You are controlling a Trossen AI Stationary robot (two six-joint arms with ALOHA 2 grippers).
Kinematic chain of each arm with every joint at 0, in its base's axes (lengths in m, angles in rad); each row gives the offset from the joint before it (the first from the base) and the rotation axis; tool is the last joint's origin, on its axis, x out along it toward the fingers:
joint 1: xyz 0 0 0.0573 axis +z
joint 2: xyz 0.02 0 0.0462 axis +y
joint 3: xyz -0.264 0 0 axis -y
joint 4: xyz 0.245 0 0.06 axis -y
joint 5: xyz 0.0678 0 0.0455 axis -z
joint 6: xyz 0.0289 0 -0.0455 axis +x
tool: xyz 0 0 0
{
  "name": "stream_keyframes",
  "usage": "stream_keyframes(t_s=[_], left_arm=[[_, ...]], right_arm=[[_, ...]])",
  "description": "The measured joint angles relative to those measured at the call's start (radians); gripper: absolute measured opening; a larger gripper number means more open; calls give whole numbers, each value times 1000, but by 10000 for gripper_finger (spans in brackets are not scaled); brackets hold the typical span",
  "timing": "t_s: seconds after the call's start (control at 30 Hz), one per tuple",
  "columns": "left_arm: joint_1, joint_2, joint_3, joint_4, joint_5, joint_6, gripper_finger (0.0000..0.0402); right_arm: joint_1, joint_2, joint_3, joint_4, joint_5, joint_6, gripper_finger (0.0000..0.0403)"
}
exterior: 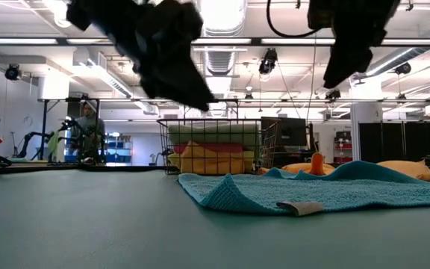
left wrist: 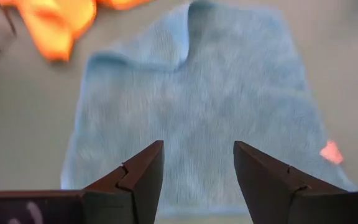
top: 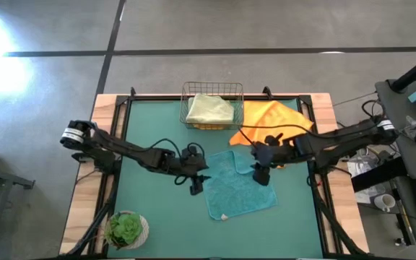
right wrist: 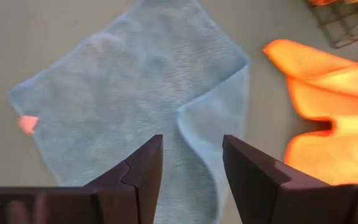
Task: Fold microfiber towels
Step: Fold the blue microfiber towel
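Note:
A teal towel (top: 240, 186) lies spread on the green mat (top: 157, 217). One far corner (right wrist: 219, 118) is folded over onto it, and a small tag (exterior: 297, 207) sits at its near edge. My left gripper (top: 197, 184) hovers open above the towel's left edge, with the cloth (left wrist: 191, 106) ahead of its fingers. My right gripper (top: 261, 173) hangs open above the towel's far right part (right wrist: 135, 93). A crumpled orange towel (top: 273, 119) lies on the mat beside the wire basket (top: 211, 105). On top of the basket rests a folded pale green towel (top: 209, 108).
A potted plant (top: 126, 230) stands at the mat's near left corner. The basket at the far edge holds more folded cloths (exterior: 215, 153) under the green one. Bare mat lies to the left and near side of the teal towel.

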Motion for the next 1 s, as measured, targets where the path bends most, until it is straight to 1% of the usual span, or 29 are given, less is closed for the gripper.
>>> stream_keyframes(t_s=[0.1,0.17,0.33,0.57,0.63,0.77,0.9,1.0], left_arm=[[-12,0,-52,5,12,-64,178],[-15,11,-77,48,12,-98,178],[-16,76,-67,158,18,-132,178],[-21,214,15,150,22,-135,178],[-22,239,35,156,23,-135,178],[-23,252,38,136,25,-134,178],[-21,260,36,16,25,-134,178],[-21,263,33,4,24,-133,178]], right_arm=[[38,-4,-48,70,-3,28,157],[60,2,-71,92,-18,28,157],[109,17,-131,143,-23,18,157],[183,21,-224,154,-25,33,157],[206,21,-239,179,-48,35,157],[256,22,-259,201,-73,31,157],[292,26,-262,199,-76,35,157],[299,34,-263,216,-73,35,157]])
